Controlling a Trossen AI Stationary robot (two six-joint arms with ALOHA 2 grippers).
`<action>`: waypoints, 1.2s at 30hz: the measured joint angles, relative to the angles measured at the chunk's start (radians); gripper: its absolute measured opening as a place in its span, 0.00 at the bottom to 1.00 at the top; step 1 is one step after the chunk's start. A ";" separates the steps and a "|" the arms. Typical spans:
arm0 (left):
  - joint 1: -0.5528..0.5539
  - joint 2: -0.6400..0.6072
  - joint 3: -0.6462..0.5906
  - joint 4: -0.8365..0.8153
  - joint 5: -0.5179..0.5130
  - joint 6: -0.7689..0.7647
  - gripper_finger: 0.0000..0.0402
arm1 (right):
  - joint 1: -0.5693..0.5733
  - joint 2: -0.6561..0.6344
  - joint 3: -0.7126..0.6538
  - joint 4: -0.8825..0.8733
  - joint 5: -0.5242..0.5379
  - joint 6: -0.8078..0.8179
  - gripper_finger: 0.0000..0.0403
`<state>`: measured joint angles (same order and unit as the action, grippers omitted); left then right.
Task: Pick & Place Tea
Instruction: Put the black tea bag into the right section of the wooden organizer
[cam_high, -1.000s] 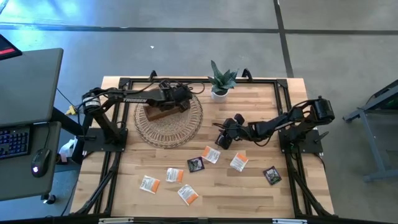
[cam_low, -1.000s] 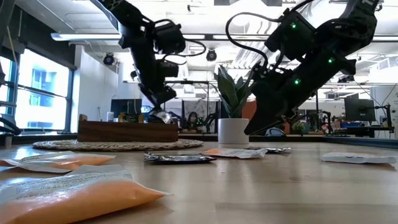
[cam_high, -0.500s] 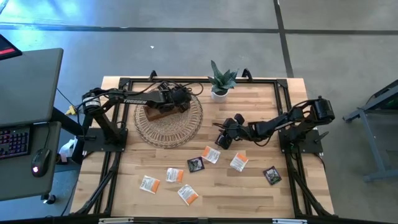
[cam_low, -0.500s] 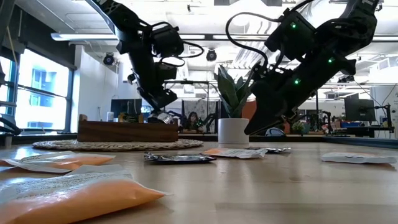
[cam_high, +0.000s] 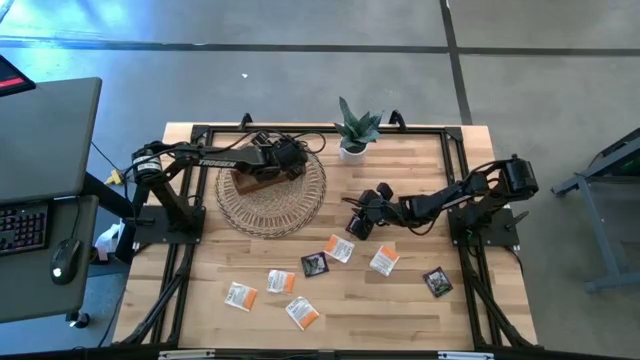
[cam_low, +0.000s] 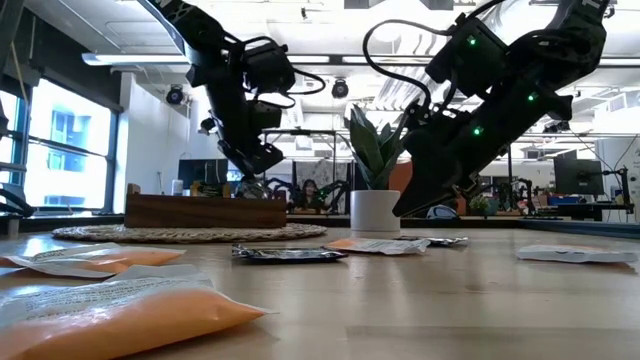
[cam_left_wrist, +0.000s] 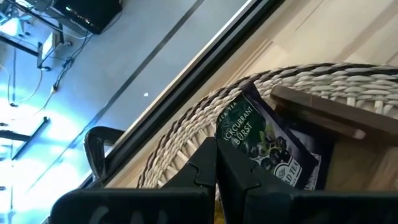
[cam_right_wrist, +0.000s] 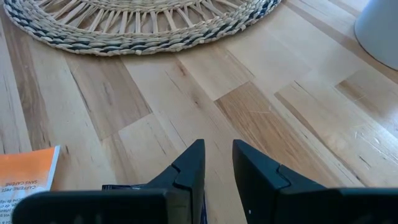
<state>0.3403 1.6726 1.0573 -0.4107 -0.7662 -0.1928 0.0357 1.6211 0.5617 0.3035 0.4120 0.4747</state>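
A dark tea sachet read "BLACKCURRANT BURST" (first letters cut off); small print on an orange sachet was only partly legible.

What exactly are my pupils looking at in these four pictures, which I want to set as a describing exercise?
It is a robot with two dark arms bolted to a wooden table; each arm ends in a two-finger hand.

One picture looks straight down on the table. One looks across it at table-top height. The other two come from cameras on each arm's wrist.

On the table lie a round woven mat with a brown wooden tray on it, a small potted plant, and eight loose tea sachets, orange-and-white or dark.

The left hand is over the tray, shut on a dark blackcurrant sachet. The right hand hangs near the table's middle with its fingers slightly apart; a dark sachet lies just below them.
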 joint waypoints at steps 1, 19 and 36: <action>0.000 0.000 0.000 0.000 0.002 0.000 0.00 | 0.000 0.000 0.000 0.000 0.000 0.000 0.19; 0.000 0.000 0.001 0.039 0.016 -0.041 0.29 | 0.000 0.000 0.000 0.015 -0.008 0.000 0.19; -0.027 -0.326 0.062 -0.274 0.231 0.169 0.30 | 0.037 -0.013 0.007 0.147 -0.078 -0.076 0.19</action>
<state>0.3134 1.3469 1.1192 -0.6843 -0.5352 -0.0236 0.0725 1.6082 0.5692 0.4503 0.3335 0.3987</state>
